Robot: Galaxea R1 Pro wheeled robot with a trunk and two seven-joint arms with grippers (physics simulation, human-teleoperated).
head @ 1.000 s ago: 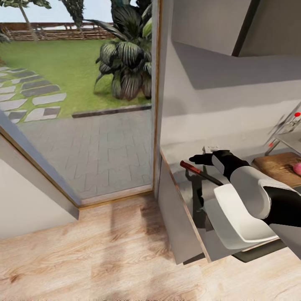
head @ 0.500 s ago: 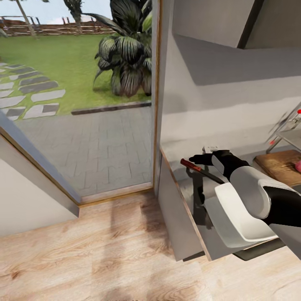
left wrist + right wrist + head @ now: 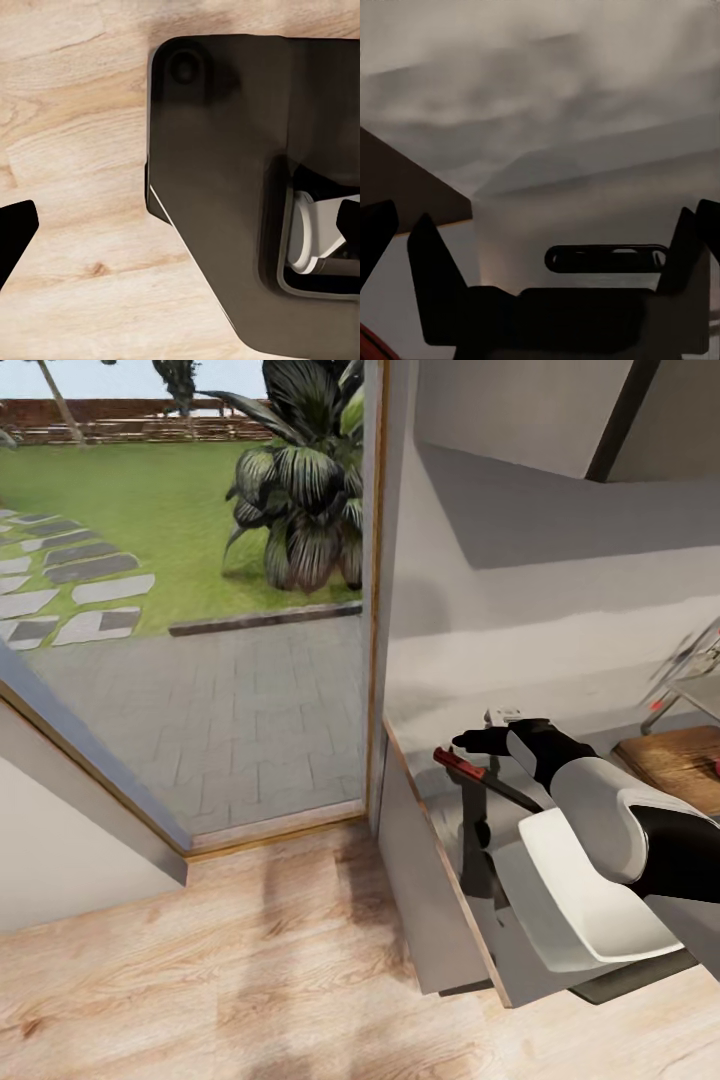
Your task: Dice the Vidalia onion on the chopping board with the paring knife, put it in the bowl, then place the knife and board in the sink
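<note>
My right gripper (image 3: 470, 741), black, on the white-and-black arm, hangs over the left end of the long smooth grey countertop (image 3: 450, 810); I can't tell from here whether its jaws are spread or closed. The small paring knife (image 3: 482, 775) with red handle and dark pointed blade lies on the counter just below the gripper, handle toward the counter's end. Whether the fingers touch it, I can't tell. Further right, the brown wooden chopping board (image 3: 685, 760) rests on the counter, with a sliver of the pink-red Vidalia onion (image 3: 716, 765) on it at the frame edge. Left wrist view: pale wood floor (image 3: 75, 150) and the robot's dark base (image 3: 225, 187).
</note>
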